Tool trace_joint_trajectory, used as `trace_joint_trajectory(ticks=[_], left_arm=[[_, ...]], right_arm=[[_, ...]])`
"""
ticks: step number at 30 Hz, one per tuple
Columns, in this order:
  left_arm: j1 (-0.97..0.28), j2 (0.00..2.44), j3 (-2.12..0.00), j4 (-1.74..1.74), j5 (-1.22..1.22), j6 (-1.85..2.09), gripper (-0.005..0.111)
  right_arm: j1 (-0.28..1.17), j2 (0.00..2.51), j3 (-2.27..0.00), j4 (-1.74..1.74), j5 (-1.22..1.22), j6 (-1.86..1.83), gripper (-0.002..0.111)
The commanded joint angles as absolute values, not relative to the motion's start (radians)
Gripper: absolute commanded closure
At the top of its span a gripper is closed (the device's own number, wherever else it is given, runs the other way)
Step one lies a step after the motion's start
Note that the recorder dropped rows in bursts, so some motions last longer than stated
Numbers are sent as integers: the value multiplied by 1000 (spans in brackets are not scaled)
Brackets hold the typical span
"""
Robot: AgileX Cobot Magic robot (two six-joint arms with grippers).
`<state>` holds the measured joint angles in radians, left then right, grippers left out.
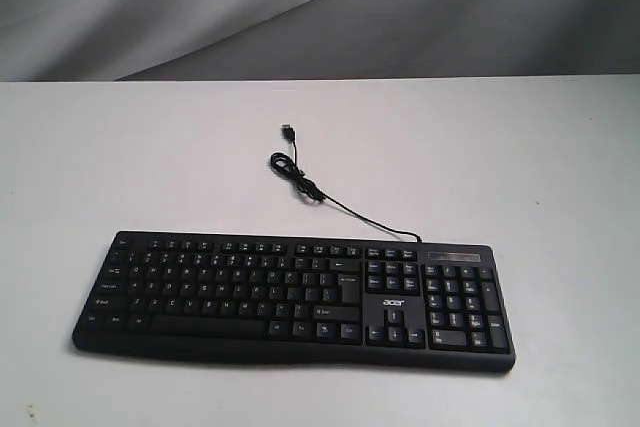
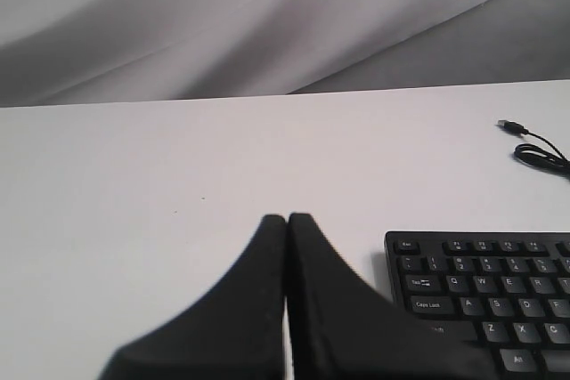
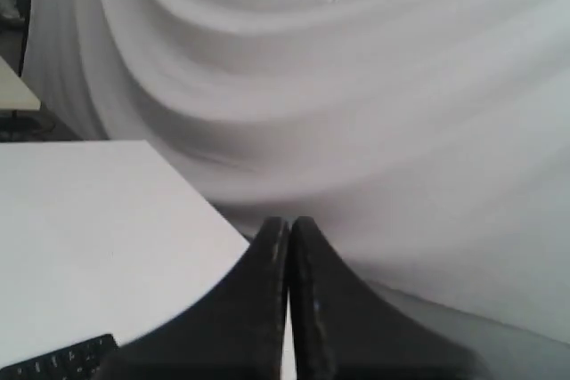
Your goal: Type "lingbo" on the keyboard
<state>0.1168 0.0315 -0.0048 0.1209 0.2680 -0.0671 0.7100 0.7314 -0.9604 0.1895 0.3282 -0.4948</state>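
Keyboard [image 1: 293, 297] lies flat on the white table [image 1: 120, 167], near its front edge and a little left of centre, with no key pressed yet as far as we can judge.

At the left, our left gripper [image 2: 287, 220] hangs over bare table just beside the keyboard's left end. Its two black fingers are pressed together on nothing, forming a single blunt tip. The wrist view shows the Esc corner and the first letter rows close by. The letter block fills the left and middle of the board. In the exterior view its legends are too small for us to read.

Behind the middle, the thin cable [image 1: 330, 202] runs from the back edge in a loose knot to its plug [image 1: 287, 131], which connects to nothing. The number pad [image 1: 455, 302] closes the right end.

At the far right, our right gripper [image 3: 289, 222] is likewise clenched and empty, held out past the table's corner with grey cloth [image 3: 356, 86] behind it. Only a sliver of keyboard shows below it. Neither gripper appears in the exterior view.

We judge the board light, stiff plastic, likely to skid on the smooth top if pushed sideways. It needs no grasp. Each key should be met squarely on its cap and pressed straight down, one at a time. If it needs steadying, the plain front rim is the place.
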Motion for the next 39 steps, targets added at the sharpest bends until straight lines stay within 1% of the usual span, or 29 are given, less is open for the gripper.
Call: trace_joint_trajectory(ticks=[1,3,5,6,7,8,9,10,11,12,15,17,21,25,30,35,39], left_arm=[[118,37,0,117,262,-69,106],[118,37,0,117,262,-69,106],[118,37,0,117,262,-69,106],[118,37,0,117,262,-69,106],[118,37,0,117,262,-69,106],[118,37,0,117,262,-69,106],[118,37,0,117,262,-69,106],[118,37,0,117,262,-69,106],[118,37,0,117,262,-69,106],[118,37,0,117,262,-69,106],[118,37,0,117,262,-69,106],[118,37,0,117,262,-69,106],[118,37,0,117,262,-69,106],[118,37,0,117,262,-69,106],[118,37,0,117,262,-69,106],[118,37,0,117,262,-69,106],[118,37,0,117,262,-69,106]], right_arm=[[700,622,-956,113,349,-353,108],[645,582,-947,111,362,-278,108],[543,526,-914,111,362,-205,108],[427,464,-866,111,362,-168,108],[369,438,-839,111,362,-163,108],[265,370,-781,111,362,-162,108],[228,335,-757,111,362,-162,108],[144,266,-698,111,362,-164,108],[114,239,-676,111,362,-164,108],[48,176,-622,111,362,-164,108],[-47,82,-507,111,355,-164,108],[-72,44,-449,115,355,-164,108],[-72,0,-349,123,347,-150,108],[-72,0,-261,123,303,-69,108],[-72,0,-173,119,303,-66,108],[-72,0,-8,116,251,-58,108],[-72,0,0,111,338,-44,108]])
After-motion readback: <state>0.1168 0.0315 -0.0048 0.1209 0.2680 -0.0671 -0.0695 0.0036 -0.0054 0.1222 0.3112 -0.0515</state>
